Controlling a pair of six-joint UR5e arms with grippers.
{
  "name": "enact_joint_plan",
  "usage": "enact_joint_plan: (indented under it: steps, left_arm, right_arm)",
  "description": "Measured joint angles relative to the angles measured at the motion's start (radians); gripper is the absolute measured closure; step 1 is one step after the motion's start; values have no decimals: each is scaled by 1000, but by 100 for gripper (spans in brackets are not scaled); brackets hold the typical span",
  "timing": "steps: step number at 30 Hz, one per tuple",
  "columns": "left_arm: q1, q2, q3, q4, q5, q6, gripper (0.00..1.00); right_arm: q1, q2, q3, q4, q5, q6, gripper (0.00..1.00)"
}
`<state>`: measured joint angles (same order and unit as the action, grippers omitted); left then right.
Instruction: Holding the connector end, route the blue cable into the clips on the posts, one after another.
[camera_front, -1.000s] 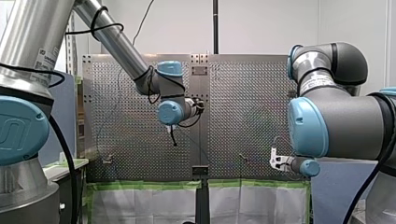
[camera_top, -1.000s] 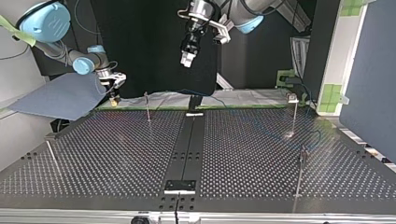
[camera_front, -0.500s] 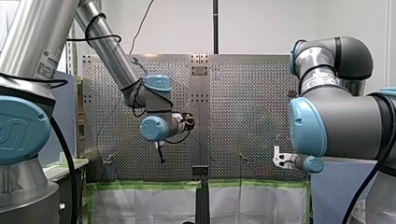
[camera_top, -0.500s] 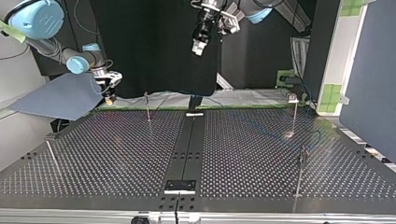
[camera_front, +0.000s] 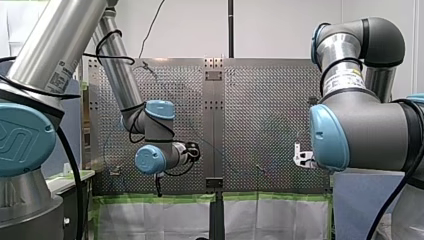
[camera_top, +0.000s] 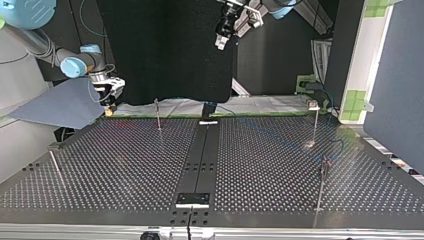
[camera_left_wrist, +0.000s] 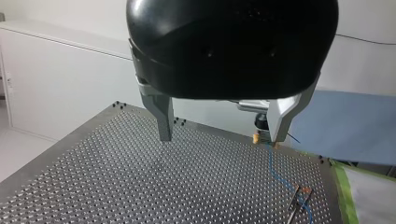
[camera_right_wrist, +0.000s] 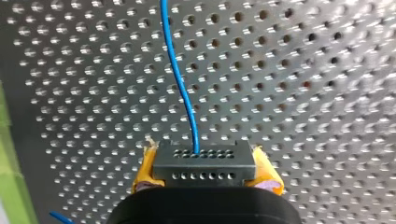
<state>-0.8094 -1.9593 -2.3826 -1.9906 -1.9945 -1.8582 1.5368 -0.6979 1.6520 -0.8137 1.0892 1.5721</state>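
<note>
My left arm has swung up, away from the table, and its gripper is wide open and empty. My right gripper is still over the table, inside its edge. It squeezes the connector, and the cable trails from it. I think it is pulling the slack out.

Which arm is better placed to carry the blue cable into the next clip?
Right, I'd judge. My right gripper is shut on the connector, the blue cable running out of it, low over the table near a post. My left gripper is open, holds nothing and hangs high above the table.
</note>
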Motion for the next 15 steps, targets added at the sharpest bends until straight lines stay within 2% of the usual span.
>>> enact_joint_plan:
  steps: [4, 9, 15]
  left_arm:
    - [6, -1, -1, 24, -1, 29, 0]
    - [14, -1, -1, 62, 1, 43, 0]
    - [29, -2, -1, 79, 2, 52, 0]
  right_arm:
    - [5, -40, 12, 8, 6, -3, 100]
    - [17, -85, 16, 15, 16, -8, 100]
    - [35, -149, 16, 3, 3, -8, 100]
